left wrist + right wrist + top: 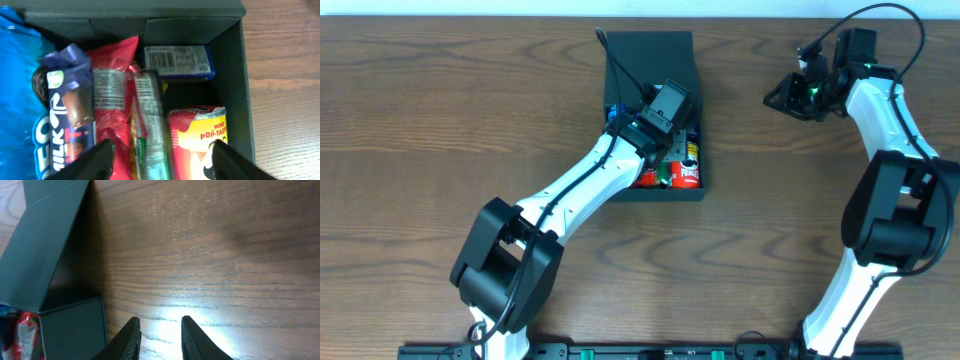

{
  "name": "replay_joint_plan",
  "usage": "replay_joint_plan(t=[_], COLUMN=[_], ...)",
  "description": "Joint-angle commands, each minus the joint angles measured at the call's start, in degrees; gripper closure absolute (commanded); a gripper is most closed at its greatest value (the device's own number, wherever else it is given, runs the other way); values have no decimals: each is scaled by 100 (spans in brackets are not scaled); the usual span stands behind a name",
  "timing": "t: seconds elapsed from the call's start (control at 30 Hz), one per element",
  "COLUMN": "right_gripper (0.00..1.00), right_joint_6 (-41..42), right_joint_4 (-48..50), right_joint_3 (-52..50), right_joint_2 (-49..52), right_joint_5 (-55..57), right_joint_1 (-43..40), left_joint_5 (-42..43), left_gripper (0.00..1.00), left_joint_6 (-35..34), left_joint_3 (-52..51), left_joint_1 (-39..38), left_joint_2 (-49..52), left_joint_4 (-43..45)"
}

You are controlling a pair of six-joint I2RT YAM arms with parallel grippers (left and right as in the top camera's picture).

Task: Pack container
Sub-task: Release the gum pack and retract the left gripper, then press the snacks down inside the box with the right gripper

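The container (pixel 665 193) is a dark, shallow box near the table's middle, with its flap lid (pixel 650 48) folded back. My left gripper (pixel 657 124) hangs over its inside. In the left wrist view the left gripper (pixel 162 146) is open and holds nothing; below it lies a green stick pack (pixel 150 125) between a red packet (pixel 110 95) and a red chip can (pixel 200 135). The right gripper (pixel 783 95) floats over bare wood to the right of the container (pixel 72 330). This right gripper (pixel 160 320) stands open a little, with nothing between its fingers.
Packed in the container (pixel 235 75) are also a blue cookie pack (pixel 20 100), a purple chocolate bar (pixel 67 110) and a blue box with a barcode (pixel 177 61). Bare wooden table (pixel 420 130) surrounds the container on all sides.
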Motion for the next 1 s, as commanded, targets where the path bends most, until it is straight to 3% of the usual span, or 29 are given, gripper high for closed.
replay_joint_plan(t=[0.0, 0.1, 0.23, 0.33, 0.37, 0.43, 0.53, 0.8, 0.97], right_gripper=[73, 73, 73, 73, 75, 96, 98, 98, 98], right_joint_6=[42, 42, 44, 42, 42, 24, -557, -1869, -2105], right_joint_4=[-24, -26, -24, -44, -50, -92, -293, -1495, -1716], right_joint_3=[9, 9, 9, 9, 9, 9, 9, 9, 4], right_joint_2=[-153, -153, -153, -153, -153, -153, -201, -1005, -1294], right_joint_5=[-28, -28, -28, -33, -57, -289, -1309, -1591, -1038], right_joint_1=[-17, -17, -17, -17, -17, -17, -2, 479, 1366], left_joint_5=[-138, -140, -188, -697, -949, -1567, -1915, -483, 83], left_gripper=[28, 28, 32, 34, 35, 40, 46, 36, 31], left_joint_6=[103, 273, 984, 1351, 1451, 1598, 1663, 1377, 1381], left_joint_3=[81, 192, 597, 909, 981, 1099, 1152, 1150, 1150], left_joint_1=[61, 92, 157, 227, 262, 374, 763, 2398, 3115], left_joint_2=[125, 107, 70, -17, -48, -120, -188, -188, -188], left_joint_4=[149, 177, 175, 166, 166, 160, 57, -254, -260])
